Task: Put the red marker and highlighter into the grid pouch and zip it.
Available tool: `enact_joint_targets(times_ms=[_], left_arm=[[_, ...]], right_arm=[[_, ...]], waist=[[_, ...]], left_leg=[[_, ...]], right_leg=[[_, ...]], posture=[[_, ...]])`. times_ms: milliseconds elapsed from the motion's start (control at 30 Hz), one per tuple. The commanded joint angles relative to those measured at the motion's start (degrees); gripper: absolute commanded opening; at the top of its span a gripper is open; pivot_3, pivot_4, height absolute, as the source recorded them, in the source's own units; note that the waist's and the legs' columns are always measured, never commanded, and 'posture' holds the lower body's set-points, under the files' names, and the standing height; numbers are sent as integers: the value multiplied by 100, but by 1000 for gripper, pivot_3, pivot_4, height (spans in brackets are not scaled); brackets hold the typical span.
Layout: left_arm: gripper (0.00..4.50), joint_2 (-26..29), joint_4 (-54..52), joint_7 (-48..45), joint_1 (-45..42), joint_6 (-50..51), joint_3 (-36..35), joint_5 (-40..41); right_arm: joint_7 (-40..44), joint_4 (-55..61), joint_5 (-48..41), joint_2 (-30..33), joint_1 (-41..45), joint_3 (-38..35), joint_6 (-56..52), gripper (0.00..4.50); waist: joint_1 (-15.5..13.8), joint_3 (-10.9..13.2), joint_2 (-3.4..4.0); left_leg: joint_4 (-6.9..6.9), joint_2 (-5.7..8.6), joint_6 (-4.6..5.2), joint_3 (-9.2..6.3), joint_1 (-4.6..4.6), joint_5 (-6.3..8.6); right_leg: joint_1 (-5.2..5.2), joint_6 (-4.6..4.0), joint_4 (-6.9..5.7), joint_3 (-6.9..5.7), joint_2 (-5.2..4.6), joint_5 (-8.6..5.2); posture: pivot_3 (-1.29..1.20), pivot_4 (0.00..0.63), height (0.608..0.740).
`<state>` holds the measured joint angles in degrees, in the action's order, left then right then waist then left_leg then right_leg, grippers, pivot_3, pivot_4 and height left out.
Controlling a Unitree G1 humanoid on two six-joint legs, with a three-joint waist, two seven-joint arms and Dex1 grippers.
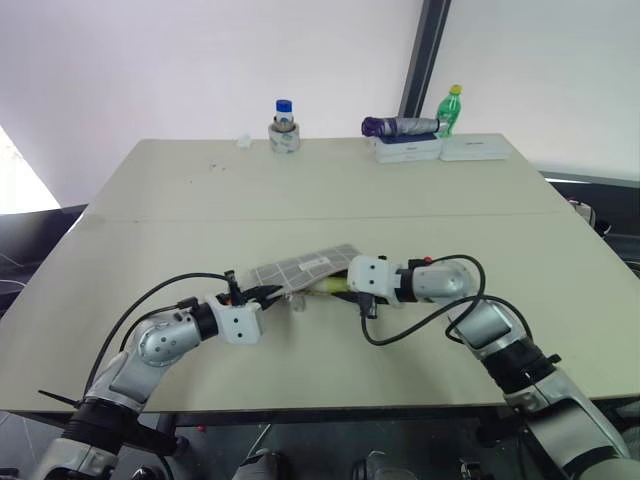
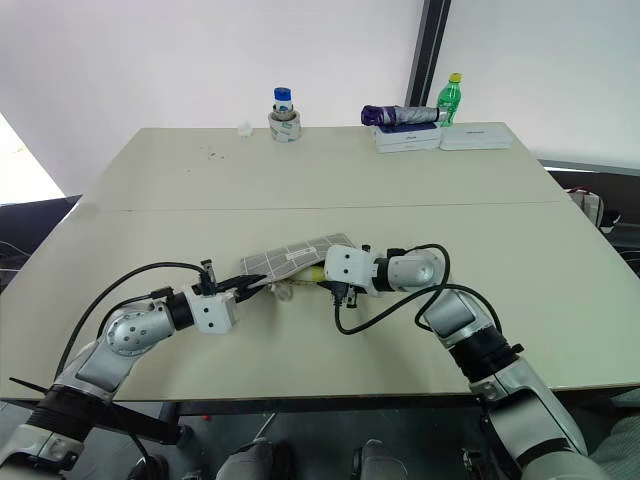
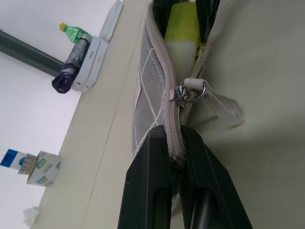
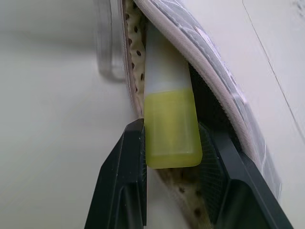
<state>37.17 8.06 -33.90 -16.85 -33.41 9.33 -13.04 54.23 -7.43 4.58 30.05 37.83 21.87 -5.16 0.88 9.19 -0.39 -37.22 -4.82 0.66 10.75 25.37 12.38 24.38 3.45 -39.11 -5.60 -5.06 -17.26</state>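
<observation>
Left gripper (image 3: 177, 157): fingers closed tight on the zipper edge of the grid pouch (image 1: 300, 268), pinching the pouch's end seam between the two black pads. Just beyond the fingertips along that same edge sits the metal zipper pull (image 3: 183, 93), with a pale tab hanging off its ring. Past the pull the zipper is parted and the pouch mouth is open.

Right gripper (image 4: 172, 138): fingers set narrow, clamped on the highlighter (image 4: 169, 114) at its yellow end. The whitish body points away from the fingertips into the open mouth of the pouch, lying between the perforated inner lining and the grey gridded outer wall. The yellow end is outside the mouth, between the pads.

Pouch lies on the table (image 1: 330, 190) between the two grippers, which face each other across it, left at one end, right at the open mouth.

Red marker: cannot tell where it is.

Far edge of table, well beyond both grippers: a small jar (image 1: 284, 128), a green bottle (image 1: 451, 108), a folded umbrella (image 1: 400, 126) on white boxes (image 1: 408, 148).
</observation>
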Motion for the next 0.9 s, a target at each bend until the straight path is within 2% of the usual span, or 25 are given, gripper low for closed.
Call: enact_joint_targets(times_ms=[33,200,333,400,567,633,733,900], left_arm=[[0,0,-232,-53,-104,-45,-65,224],[0,-100,-204,77,-86,180,-165,241],[0,-124,-184,136,0,299,-217,240],[0,-137,-136,178,30,339,-254,224],[0,-173,-32,281,25,374,-276,179],[0,-149,39,272,-2,306,-243,161],[0,-149,130,277,-20,231,-226,170],[0,-242,236,273,-81,150,-156,189]], right_arm=[[131,-92,-81,-155,177,-41,53,1972],[15,40,-183,-131,97,-357,-73,4447],[534,930,-812,209,-250,-657,-783,4485],[675,1618,-1600,224,-524,-982,-1674,4485],[359,2334,-2662,249,-1282,-2021,-2547,4485],[27,2282,-2731,206,-1716,-2501,-2382,4485],[-891,2185,-2557,-161,-2407,-3270,-1741,4485],[-1823,2649,-2163,-610,-3526,-3585,-1012,4485]], waist=[[1,0,0],[-11,0,0],[-32,0,0],[-16,0,-1],[-10,0,-2],[-41,-2,-4],[-47,-3,-8],[-18,-3,-7]], left_leg=[[0,0,0,0,0,0],[-3,0,-1,1,0,-1],[-3,1,-1,-1,2,-1],[-2,0,0,-4,2,0],[-2,-2,32,-13,-1,19],[-5,0,35,-14,0,21],[-11,5,41,-14,1,25],[-5,4,38,-13,-2,23]], right_leg=[[0,0,0,0,0,0],[-1,0,-1,0,1,0],[-2,0,-1,0,0,0],[-2,1,1,1,-1,-1],[-5,-1,-1,-3,1,0],[-8,-2,-1,-3,-2,1],[-14,-2,1,-5,-7,1],[-12,0,0,-4,-3,0]], posture=[[0,150,740],[0,150,740],[0,150,740],[0,150,740],[0,150,740],[0,150,740],[0,150,740],[0,150,740]])
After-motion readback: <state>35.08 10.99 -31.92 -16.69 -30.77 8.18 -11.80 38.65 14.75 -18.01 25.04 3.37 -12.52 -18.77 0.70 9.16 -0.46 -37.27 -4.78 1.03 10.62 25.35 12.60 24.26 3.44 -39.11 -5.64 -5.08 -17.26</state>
